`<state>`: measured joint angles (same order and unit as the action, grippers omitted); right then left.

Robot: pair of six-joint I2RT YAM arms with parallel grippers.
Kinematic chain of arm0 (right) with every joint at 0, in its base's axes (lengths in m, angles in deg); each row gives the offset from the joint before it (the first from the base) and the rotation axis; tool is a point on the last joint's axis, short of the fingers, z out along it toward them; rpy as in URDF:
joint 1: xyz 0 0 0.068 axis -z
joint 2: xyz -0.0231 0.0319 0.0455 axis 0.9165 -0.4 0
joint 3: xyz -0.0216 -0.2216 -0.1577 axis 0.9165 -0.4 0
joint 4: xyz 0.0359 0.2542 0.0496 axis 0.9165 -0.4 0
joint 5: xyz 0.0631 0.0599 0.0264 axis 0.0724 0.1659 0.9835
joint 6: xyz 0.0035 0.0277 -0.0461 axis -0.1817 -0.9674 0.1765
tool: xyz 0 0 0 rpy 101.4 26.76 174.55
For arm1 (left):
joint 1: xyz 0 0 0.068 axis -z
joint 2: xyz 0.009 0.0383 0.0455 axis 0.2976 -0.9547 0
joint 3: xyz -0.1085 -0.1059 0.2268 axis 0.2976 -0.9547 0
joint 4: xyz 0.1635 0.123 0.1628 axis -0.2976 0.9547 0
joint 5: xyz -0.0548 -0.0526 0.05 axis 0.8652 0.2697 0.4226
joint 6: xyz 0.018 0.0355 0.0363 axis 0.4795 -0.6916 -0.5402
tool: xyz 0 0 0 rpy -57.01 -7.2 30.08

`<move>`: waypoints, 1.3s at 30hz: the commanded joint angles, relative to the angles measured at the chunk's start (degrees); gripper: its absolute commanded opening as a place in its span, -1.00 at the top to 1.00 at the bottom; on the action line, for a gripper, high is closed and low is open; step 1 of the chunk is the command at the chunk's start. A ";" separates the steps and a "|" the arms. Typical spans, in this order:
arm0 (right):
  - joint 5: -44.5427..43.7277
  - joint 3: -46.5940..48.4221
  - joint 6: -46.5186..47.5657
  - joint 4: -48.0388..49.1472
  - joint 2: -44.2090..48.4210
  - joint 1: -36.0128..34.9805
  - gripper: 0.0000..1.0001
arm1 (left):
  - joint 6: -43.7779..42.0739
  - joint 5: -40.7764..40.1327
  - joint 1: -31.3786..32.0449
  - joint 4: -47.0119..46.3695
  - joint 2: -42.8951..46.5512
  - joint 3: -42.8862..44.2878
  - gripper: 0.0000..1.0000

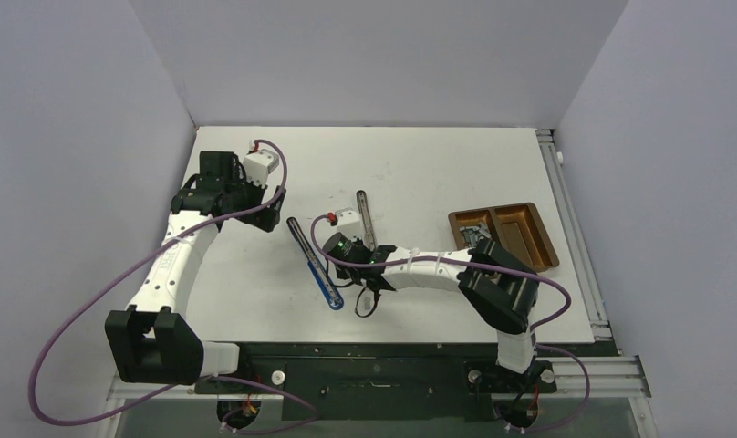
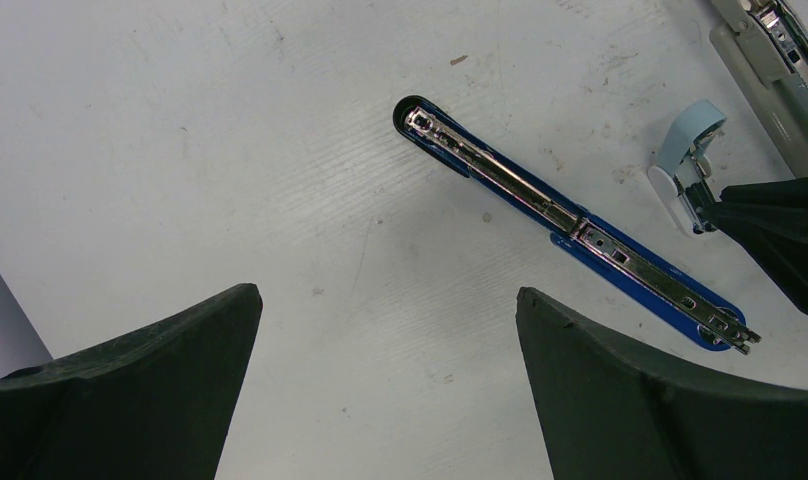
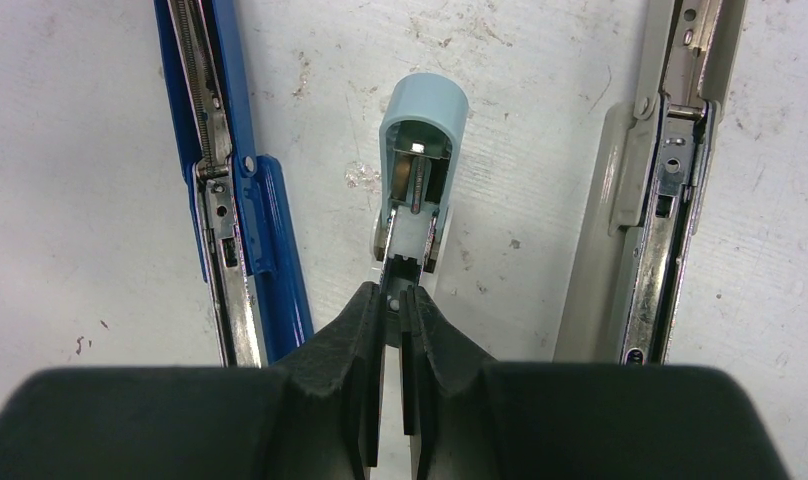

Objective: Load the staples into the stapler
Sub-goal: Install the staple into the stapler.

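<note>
The right pincer is closed tight on a small strip of staples at the rear end of a small pale blue stapler, which lies opened on the table between a blue stapler and a grey stapler, both folded out flat; the left pincer hangs spread wide and holds nothing; the other staples sit well apart to the right, in the brown tray, in the compartment nearer the staplers.
</note>
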<state>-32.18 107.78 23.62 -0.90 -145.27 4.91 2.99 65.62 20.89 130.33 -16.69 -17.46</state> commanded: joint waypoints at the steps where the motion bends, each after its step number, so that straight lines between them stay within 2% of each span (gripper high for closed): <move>1: -0.96 -0.24 -0.30 2.08 -0.21 0.23 0.83 | -0.05 0.17 -0.50 -2.64 0.35 2.60 -0.97; 39: -0.62 -0.48 -0.38 1.94 -1.86 -0.18 0.80 | -0.13 0.09 -0.59 -2.56 0.41 2.71 -0.97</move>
<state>-32.15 107.47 23.60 -0.17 -146.50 4.88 2.99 65.62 20.85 130.33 -16.69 -17.43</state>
